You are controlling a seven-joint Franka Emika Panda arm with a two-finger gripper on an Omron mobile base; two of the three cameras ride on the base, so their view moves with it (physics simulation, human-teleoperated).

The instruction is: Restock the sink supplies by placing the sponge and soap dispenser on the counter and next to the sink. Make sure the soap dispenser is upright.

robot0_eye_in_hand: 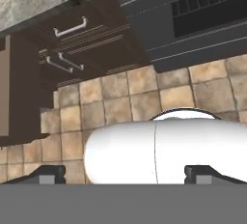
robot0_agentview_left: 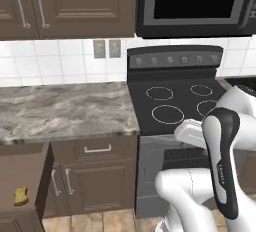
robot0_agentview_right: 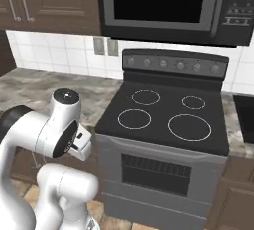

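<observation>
Risk: small yellow-tan rectangular sponge [robot0_agentview_left: 21, 195] sits inside opened dark brown wooden drawer [robot0_agentview_left: 22, 176], below and left of grey-brown marbled stone counter [robot0_agentview_left: 65, 111]; swing toward it could clip open drawer or drawer handles.

Two-finger gripper [robot0_eye_in_hand: 124, 175]: dark finger tips spread wide, nothing between them, aimed at tiled floor [robot0_eye_in_hand: 144, 92].

Sponge well apart from fingers, left of black stove [robot0_agentview_left: 175, 106].

Soap dispenser probably deeper in drawer; cannot tell.

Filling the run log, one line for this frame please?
gripper: open, empty, aimed at floor | sponge: inside open drawer | counter: bare beside stove
</observation>
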